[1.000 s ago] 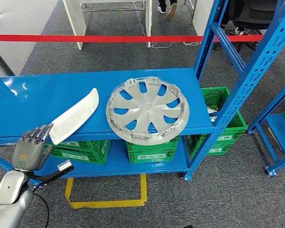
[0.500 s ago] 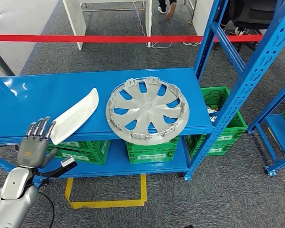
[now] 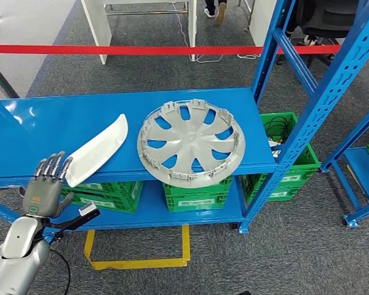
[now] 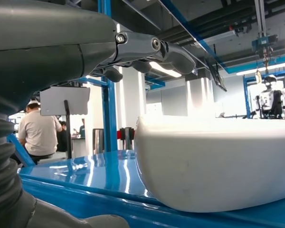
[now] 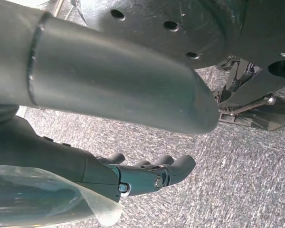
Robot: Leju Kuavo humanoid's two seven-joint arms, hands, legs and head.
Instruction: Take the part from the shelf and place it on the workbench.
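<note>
The left robot hand (image 3: 44, 187) is hovering at the front edge of the blue shelf (image 3: 43, 126), its fingers (image 3: 53, 165) spread apart and holding nothing, with their tips just at the near end of the long white part (image 3: 96, 150). That part is lying flat on the shelf, angled away from the hand, with the silver wheel cover (image 3: 190, 142) just beside its far end. In the left wrist view the white part (image 4: 220, 161) is showing a thick, rounded, glossy moulded edge, so I am guessing it is stiff, hollow plastic, light for its length and fairly slippery. Its near end is jutting over the shelf edge, which looks the natural place to grip, thumb beneath and fingers above. The right robot hand (image 5: 148, 175) is hanging by the robot's side above the carpet, fingers loosely curled and holding nothing.
</note>
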